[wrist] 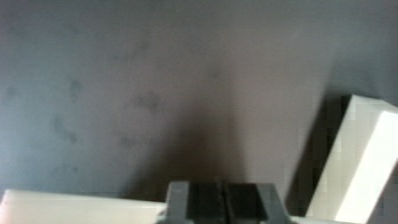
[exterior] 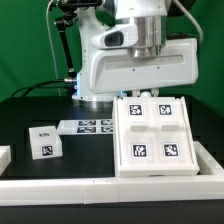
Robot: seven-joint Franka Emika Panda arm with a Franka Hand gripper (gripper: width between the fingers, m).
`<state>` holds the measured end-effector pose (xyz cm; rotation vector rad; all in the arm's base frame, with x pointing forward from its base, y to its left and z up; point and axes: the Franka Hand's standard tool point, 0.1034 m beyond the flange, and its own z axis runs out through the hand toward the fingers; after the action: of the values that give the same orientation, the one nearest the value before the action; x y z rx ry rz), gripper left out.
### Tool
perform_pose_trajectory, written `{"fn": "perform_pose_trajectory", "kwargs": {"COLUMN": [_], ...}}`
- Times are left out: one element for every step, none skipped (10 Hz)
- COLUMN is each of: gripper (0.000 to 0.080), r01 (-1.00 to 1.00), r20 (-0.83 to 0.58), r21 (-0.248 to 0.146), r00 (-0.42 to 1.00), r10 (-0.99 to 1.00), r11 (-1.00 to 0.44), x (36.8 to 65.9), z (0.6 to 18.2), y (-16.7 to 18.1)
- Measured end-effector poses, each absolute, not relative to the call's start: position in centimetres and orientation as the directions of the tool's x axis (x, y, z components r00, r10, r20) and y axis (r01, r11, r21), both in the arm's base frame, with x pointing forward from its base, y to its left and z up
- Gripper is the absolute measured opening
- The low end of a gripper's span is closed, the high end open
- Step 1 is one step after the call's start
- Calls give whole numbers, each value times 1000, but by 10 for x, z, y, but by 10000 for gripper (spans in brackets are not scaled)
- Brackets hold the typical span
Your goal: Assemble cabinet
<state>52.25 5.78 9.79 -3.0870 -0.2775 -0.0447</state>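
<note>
The cabinet's large white box frame (exterior: 155,138) stands tilted on the black table at the exterior view's right, with several square markers on its upper face. A small white drawer box (exterior: 44,143) with a marker stands apart at the left. My gripper (wrist: 226,204) hangs under the white arm (exterior: 140,62) just behind the frame. Its fingers are pressed together with nothing between them, above bare dark table. In the wrist view a white part's edge (wrist: 356,160) shows to one side and another white edge (wrist: 71,208) by the fingers.
The marker board (exterior: 88,126) lies flat between the drawer box and the frame. A white piece (exterior: 4,157) sits at the exterior view's far left edge. A white rail (exterior: 110,188) runs along the table's front. The robot's base (exterior: 95,45) stands behind.
</note>
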Motion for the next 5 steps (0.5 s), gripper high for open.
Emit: {"fn": "perform_pose_trajectory", "kwargs": {"gripper": [2, 2, 2, 2, 2], "r01": [179, 179, 180, 180, 180], "r20": [18, 5, 2, -3, -5], "r21": [-42, -45, -46, -46, -47], "r00": [984, 984, 984, 984, 984], "r10": [178, 179, 180, 180, 181], "r11": [-983, -983, -983, -983, -983], "x": [524, 529, 531, 529, 528], "z": [101, 108, 112, 109, 108], "y": [58, 60, 60, 60, 60]}}
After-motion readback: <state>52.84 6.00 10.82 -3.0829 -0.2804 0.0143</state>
